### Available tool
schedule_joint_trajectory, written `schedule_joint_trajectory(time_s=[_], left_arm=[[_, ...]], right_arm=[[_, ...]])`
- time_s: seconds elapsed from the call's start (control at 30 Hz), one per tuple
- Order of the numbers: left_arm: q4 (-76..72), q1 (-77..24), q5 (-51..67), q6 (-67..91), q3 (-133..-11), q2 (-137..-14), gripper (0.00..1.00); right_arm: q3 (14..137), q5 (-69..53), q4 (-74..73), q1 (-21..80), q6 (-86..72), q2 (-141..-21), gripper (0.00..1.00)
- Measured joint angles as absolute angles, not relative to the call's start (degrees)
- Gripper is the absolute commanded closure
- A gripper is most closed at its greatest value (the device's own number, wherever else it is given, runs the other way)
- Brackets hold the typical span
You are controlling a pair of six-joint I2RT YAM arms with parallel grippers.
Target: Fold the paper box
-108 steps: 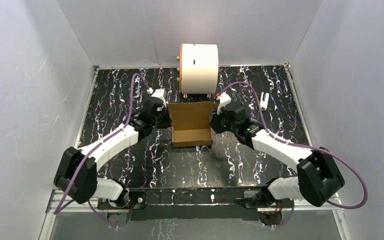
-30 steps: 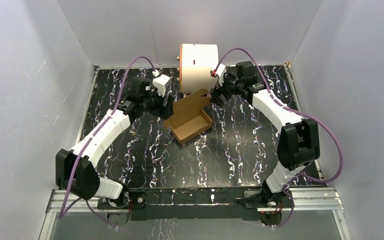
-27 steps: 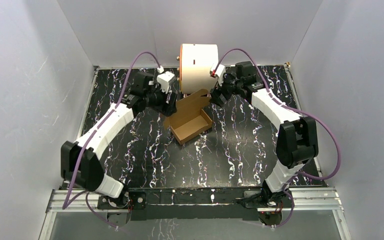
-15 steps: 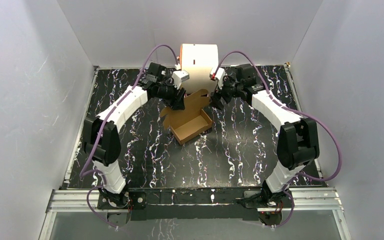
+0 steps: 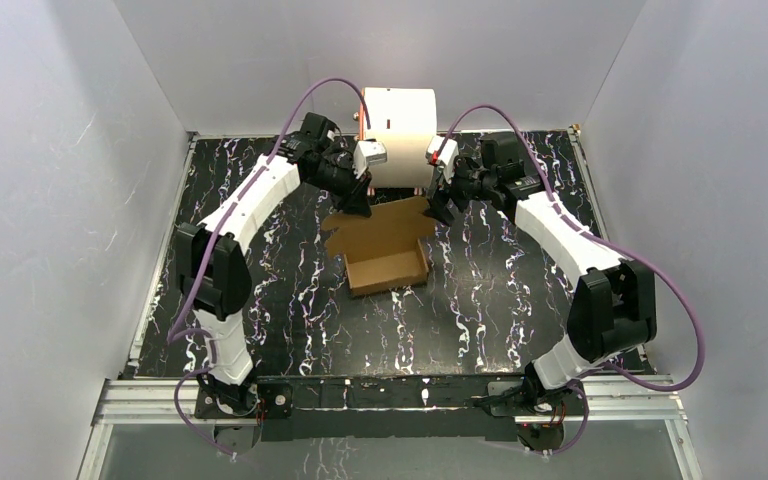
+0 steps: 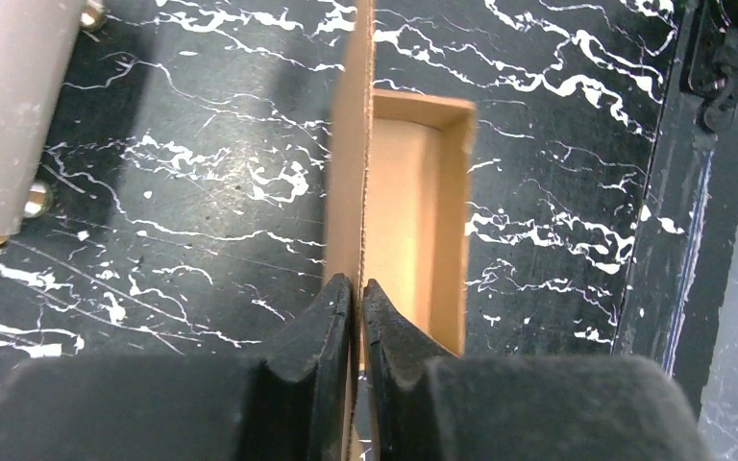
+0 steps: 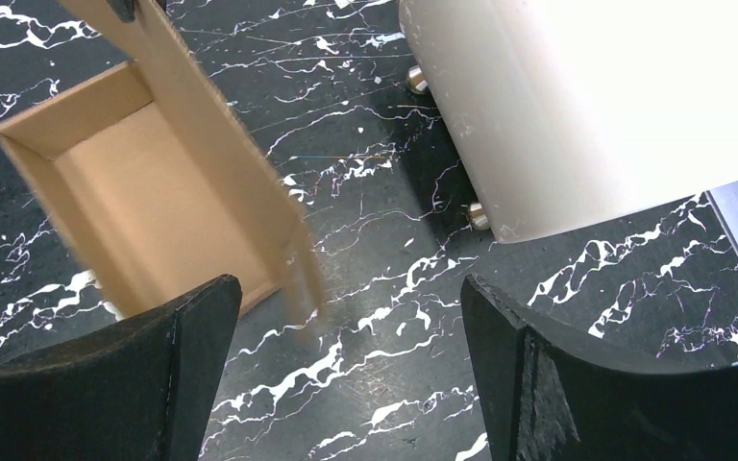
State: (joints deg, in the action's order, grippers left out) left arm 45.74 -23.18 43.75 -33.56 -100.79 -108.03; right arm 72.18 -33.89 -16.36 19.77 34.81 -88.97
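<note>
The paper box (image 5: 387,258) is a brown open carton in the middle of the table, with its back lid panel (image 5: 380,218) raised. My left gripper (image 5: 358,206) comes in from the back left and is shut on the edge of that lid panel (image 6: 350,173); its fingers (image 6: 325,317) pinch the thin cardboard, and the box cavity (image 6: 413,221) lies just beyond. My right gripper (image 5: 441,208) hovers open at the box's back right corner. In the right wrist view its gripper (image 7: 348,288) holds nothing, and the box (image 7: 144,192) lies to the left between and beyond the fingers.
A large white cylinder (image 5: 398,135) with an orange rim stands right behind the box, close to both grippers, and shows as a white cylinder (image 7: 586,96) on small feet. White walls enclose the black marbled table (image 5: 500,300). A metal rail (image 5: 390,392) runs along the near edge.
My left gripper swung right to the box's back edge and closed on the lid panel. The box turned from skewed to square. The right gripper opened and shifted slightly nearer.
</note>
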Motion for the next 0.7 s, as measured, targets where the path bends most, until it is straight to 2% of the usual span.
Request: schedule_joint_trajectory(time_s=[0.13, 0.3, 0.7], left_arm=[[48.8, -23.2, 45.9, -36.0, -102.5, -110.4, 1.0], [50.7, -23.4, 46.4, -37.5, -103.8, -112.4, 0.93], [50.3, -25.6, 43.6, -36.0, -103.0, -110.8, 0.4]], right_arm=[[72.2, -34.0, -16.3, 19.8, 34.8, -88.9, 0.07], [72.6, -34.1, -16.4, 19.8, 34.8, -88.9, 0.07], [74.7, -34.1, -16.6, 20.1, 34.8, -90.1, 0.07]])
